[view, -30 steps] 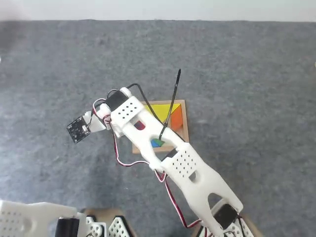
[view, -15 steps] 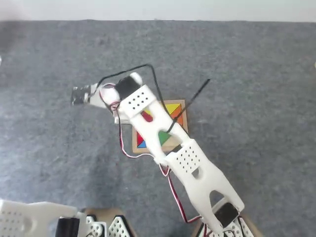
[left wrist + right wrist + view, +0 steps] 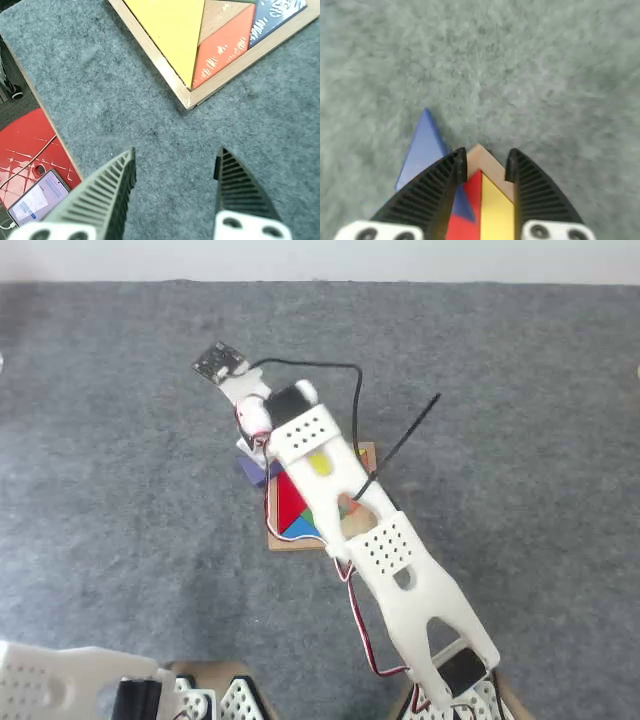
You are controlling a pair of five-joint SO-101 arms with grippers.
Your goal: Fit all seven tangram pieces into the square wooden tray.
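Our right fingers [image 3: 445, 180] stand slightly apart, straddling the far-left corner of the square wooden tray [image 3: 186, 97] and holding nothing. A blue triangle [image 3: 422, 150] lies across the rim there. Our left fingers [image 3: 112, 190] gape wide over the grey counter [image 3: 500, 390]. Beyond its edge lies a phone [image 3: 37, 197].

No legible text, labels or numbers.
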